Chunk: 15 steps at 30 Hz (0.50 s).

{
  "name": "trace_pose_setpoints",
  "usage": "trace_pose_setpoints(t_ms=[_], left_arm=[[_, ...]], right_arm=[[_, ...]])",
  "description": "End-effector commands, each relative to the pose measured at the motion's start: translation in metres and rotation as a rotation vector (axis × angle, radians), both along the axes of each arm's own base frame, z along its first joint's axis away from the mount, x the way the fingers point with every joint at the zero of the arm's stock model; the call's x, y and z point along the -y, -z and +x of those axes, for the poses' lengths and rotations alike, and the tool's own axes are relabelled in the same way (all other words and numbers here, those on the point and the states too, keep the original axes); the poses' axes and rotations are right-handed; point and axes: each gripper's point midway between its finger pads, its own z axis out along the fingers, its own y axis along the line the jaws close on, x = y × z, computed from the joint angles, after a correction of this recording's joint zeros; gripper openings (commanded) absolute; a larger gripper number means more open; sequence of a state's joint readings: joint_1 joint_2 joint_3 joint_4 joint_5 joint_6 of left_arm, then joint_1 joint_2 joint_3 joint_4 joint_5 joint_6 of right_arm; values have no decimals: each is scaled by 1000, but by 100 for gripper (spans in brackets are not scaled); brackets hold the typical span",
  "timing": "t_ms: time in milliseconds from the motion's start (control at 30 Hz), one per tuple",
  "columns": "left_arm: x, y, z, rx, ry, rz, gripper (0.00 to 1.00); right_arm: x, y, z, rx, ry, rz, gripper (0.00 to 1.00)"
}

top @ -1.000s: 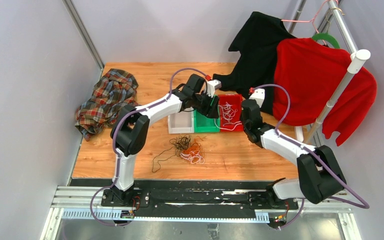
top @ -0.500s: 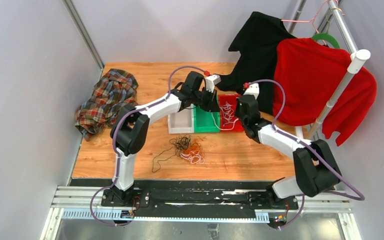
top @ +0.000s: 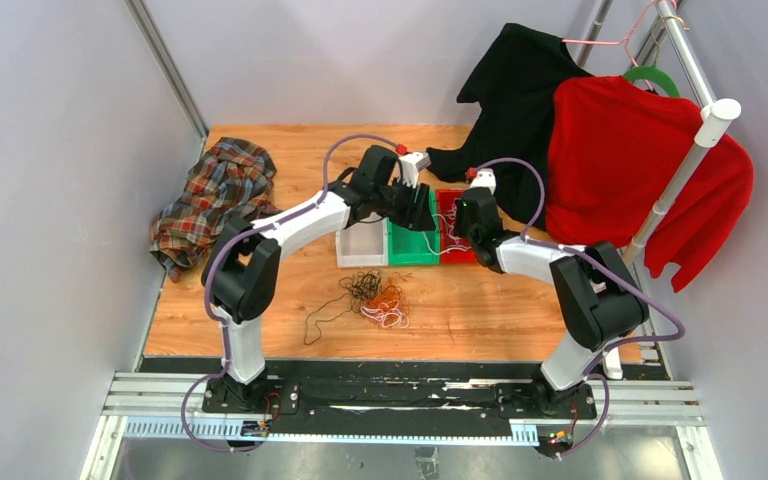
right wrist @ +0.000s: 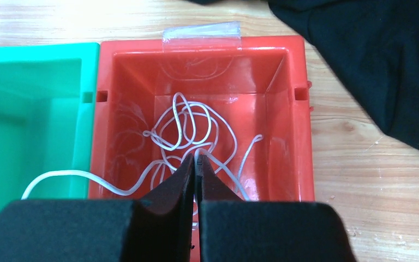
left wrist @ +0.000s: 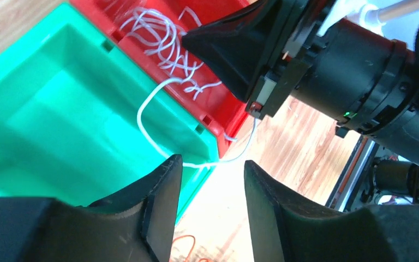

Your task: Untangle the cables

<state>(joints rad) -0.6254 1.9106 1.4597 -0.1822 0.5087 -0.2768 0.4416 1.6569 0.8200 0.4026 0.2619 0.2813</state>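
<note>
The wooden bench [top: 480, 310] carries a row of small bins, and the red bin [right wrist: 292, 147] at the right end is the one to steer by. The green bin [left wrist: 27, 82] touches the red bin's left wall.

The right gripper [right wrist: 195, 158] hangs over the red bin's near half. Its fingers are pressed together, pinching the white cable [right wrist: 60, 173] just above the coil on the bin floor. The left gripper [left wrist: 213, 174] sits just left of the red bin, fingers spread and holding nothing.

A tangle of cables [top: 380, 298], black, orange and white, lies on the bench nearer the arm bases than the red bin and off to its left.

The white cable is mostly inside the red bin. One loop crosses the shared wall leftward into the green bin and passes between the left gripper's spread fingers. That stray length runs left-to-right, so I judge the left arm the nearer one for lifting it over the wall into the red bin.
</note>
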Motion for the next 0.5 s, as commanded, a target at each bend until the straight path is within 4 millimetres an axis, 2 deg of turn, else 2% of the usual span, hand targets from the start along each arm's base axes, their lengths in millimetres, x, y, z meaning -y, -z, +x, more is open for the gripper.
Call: trace_pose_setpoints(t_ms=[0, 200, 367, 467], left_arm=[[-16, 12, -2, -50, -75, 46, 53], [-9, 28, 6, -98, -101, 49, 54], [1, 41, 10, -138, -98, 29, 43], [2, 48, 12, -145, -100, 32, 40]], right_arm=[[6, 1, 7, 15, 23, 25, 1], [7, 3, 5, 14, 22, 22, 1], [8, -3, 2, 39, 22, 33, 1], [9, -8, 0, 52, 21, 42, 1]])
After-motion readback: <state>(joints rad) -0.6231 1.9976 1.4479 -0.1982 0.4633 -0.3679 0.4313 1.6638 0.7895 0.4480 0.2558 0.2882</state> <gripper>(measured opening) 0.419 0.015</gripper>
